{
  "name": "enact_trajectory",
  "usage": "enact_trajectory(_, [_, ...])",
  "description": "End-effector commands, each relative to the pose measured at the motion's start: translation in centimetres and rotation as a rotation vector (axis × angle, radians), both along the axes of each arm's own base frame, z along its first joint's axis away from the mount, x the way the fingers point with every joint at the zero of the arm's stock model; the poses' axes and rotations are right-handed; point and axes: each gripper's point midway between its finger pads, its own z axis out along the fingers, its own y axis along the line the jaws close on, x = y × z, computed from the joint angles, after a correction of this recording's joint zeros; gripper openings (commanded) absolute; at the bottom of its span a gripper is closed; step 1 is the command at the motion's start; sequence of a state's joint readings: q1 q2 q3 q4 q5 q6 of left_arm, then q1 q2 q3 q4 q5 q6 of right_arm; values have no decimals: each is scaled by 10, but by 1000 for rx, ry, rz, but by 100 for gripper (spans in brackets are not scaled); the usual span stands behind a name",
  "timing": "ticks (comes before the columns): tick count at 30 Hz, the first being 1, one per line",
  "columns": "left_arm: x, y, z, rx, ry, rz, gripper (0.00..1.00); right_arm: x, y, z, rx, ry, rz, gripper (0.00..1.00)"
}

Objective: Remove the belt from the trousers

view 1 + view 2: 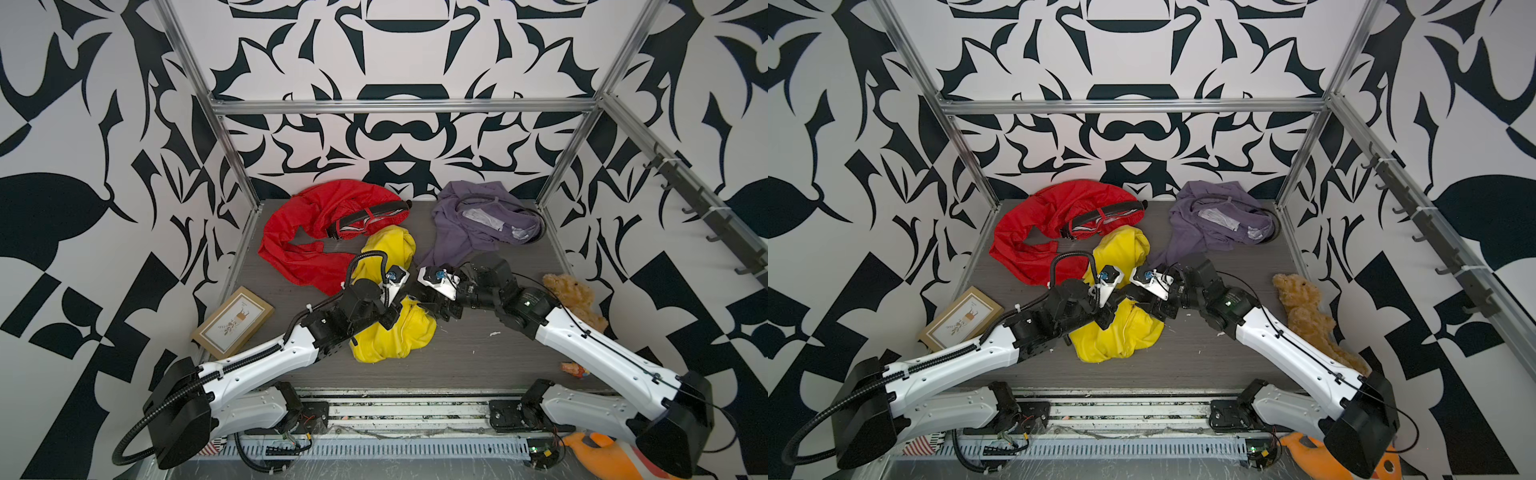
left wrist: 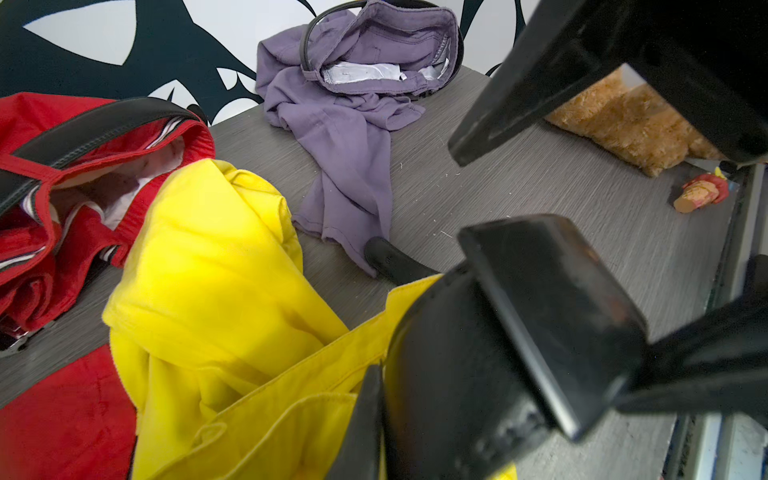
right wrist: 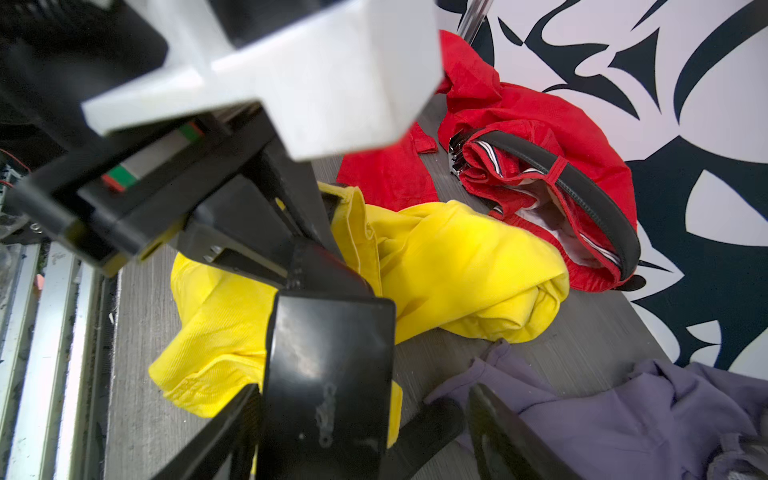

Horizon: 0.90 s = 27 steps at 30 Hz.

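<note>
Two pincers meet at the yellow trousers (image 3: pixel 457 266) on the bench (image 1: pixel 478 353): the left pincer (image 3: pixel 305 245) clamps the black belt (image 3: pixel 328 374) by the waistband (image 3: pixel 353 232), its free end lying between the parted jaws of the right pincer (image 3: pixel 363 388).

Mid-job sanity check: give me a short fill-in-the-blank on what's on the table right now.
Left end effector and right end effector meet over the ____ trousers.
The belted pair nearest the teddy bear is ____.
The picture frame lies by the robot's ____ arm.
Missing: yellow; purple; left.
</note>
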State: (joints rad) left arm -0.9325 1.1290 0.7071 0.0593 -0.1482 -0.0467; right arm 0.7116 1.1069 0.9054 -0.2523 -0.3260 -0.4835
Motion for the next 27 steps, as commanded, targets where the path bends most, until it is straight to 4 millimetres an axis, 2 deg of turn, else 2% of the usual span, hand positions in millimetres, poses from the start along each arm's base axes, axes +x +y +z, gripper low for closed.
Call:
enact_trajectory(1, [-3, 0, 15, -47, 17, 4, 0, 8, 9, 24, 27, -77, -46, 81])
enact_trajectory(7, [-2, -1, 17, -50, 13, 0, 0, 7, 19, 20, 36, -62, -79, 80])
enact_trajectory(13, [-3, 0, 19, -65, 7, 6, 0, 11, 22, 26, 84, -51, -129, 71])
enact_trajectory(18, [-3, 1, 22, -78, 5, 9, 0, 12, 25, 24, 102, -21, -133, 65])
enact_trajectory(27, [-5, 0, 23, -95, 15, 5, 0, 12, 32, 20, 134, 8, -134, 64])
